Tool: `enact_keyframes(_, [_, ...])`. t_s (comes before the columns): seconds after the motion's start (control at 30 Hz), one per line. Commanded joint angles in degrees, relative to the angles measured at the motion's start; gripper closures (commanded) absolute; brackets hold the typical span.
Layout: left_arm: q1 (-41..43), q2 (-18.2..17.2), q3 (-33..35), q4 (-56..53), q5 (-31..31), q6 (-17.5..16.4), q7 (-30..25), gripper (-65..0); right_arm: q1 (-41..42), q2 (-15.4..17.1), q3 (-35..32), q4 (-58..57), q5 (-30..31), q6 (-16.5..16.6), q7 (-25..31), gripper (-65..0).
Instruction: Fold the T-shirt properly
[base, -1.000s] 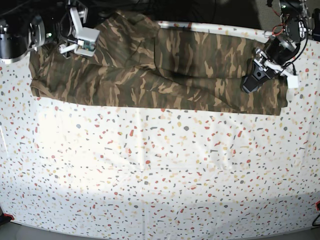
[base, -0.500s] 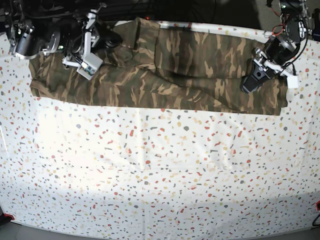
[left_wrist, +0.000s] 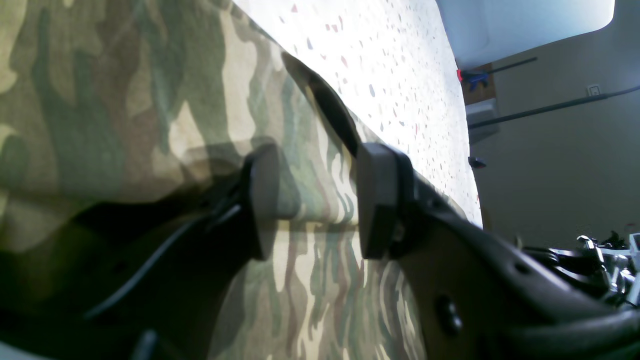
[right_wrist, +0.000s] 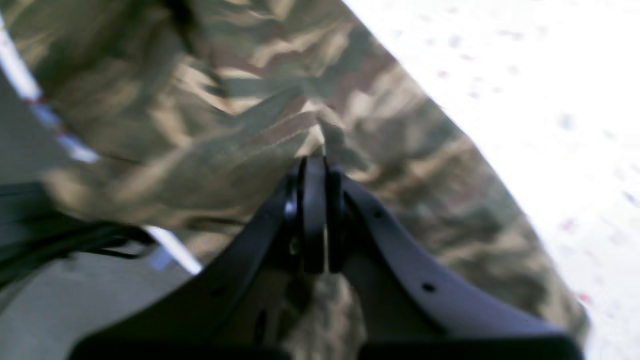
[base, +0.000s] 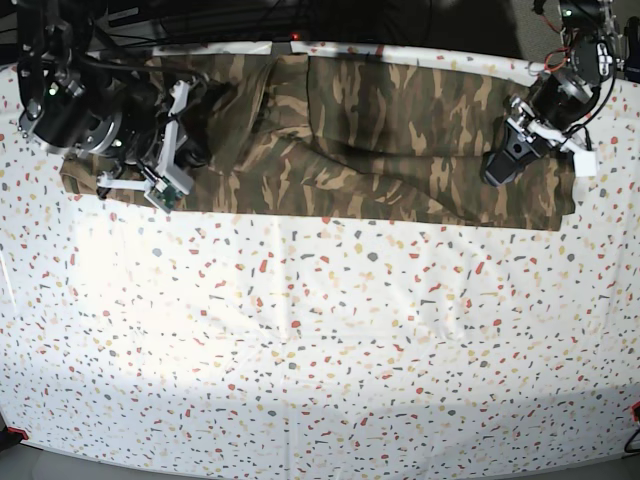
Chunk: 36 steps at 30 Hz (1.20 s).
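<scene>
Lengthwise, camouflage T-shirt (base: 380, 140) in rumpled band.

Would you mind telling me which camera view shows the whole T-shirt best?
The base view: the T-shirt lies spread along the table's far edge, nearly end to end. The left wrist view shows cloth, table top and room behind open jaws; the right wrist view, a blurred patch at shut jaws.

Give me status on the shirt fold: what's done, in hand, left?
Done: the camouflage cloth T-shirt lies as a long band along the table's far edge, apparently folded once lengthwise. In hand: the right gripper is shut, pinching a fold of cloth; the left gripper stands open over the other end, gripping nothing. Left: folding the band's ends inward into a compact stack.
</scene>
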Motion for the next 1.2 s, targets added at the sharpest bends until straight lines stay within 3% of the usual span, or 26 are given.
enact_keyframes(0.0, [-0.15,-0.39,-0.04,0.72,-0.83,-0.38,0.02,-25.2,0.33,0.66,0.42,0.7,-1.07,-0.37,0.7,0.0])
enact_keyframes(0.27, [-0.15,-0.39,-0.04,0.72,-0.83,-0.38,0.02,-25.2,0.35,0.68,0.39,0.7,-13.46,-9.27,0.96,0.0])
enact_keyframes(0.43, [-0.15,-0.39,-0.04,0.72,-0.83,-0.38,0.04,-25.2,0.33,0.68,0.39,0.7,-16.57,-13.57,0.85,0.0])
enact_keyframes(0.77, [-0.15,-0.39,-0.04,0.72,-0.83,-0.38,0.04,-25.2,0.33,0.66,0.39,0.7,-16.57,-15.8,-3.19,0.0])
enact_keyframes(0.87, [-0.15,-0.39,-0.04,0.72,-0.83,-0.38,0.07,-25.2,0.33,0.66,0.39,0.7,-18.78,-16.06,-3.85,-20.4])
enact_keyframes(0.93, [-0.15,-0.39,-0.04,0.72,-0.83,-0.38,0.07,-25.2,0.33,0.66,0.39,0.7,-22.69,-18.4,-3.78,-27.0])
enact_keyframes(1.07, [-0.15,-0.39,-0.04,0.72,-0.81,-0.38,0.07,-25.2,0.35,0.66,0.39,0.7,-27.8,-21.86,-3.72,-27.7])
enact_keyframes(1.17, [-0.15,-0.39,-0.04,0.72,-0.81,-0.38,0.02,-25.2,0.33,0.66,0.39,0.7,-23.26,-22.67,-2.64,-27.7])
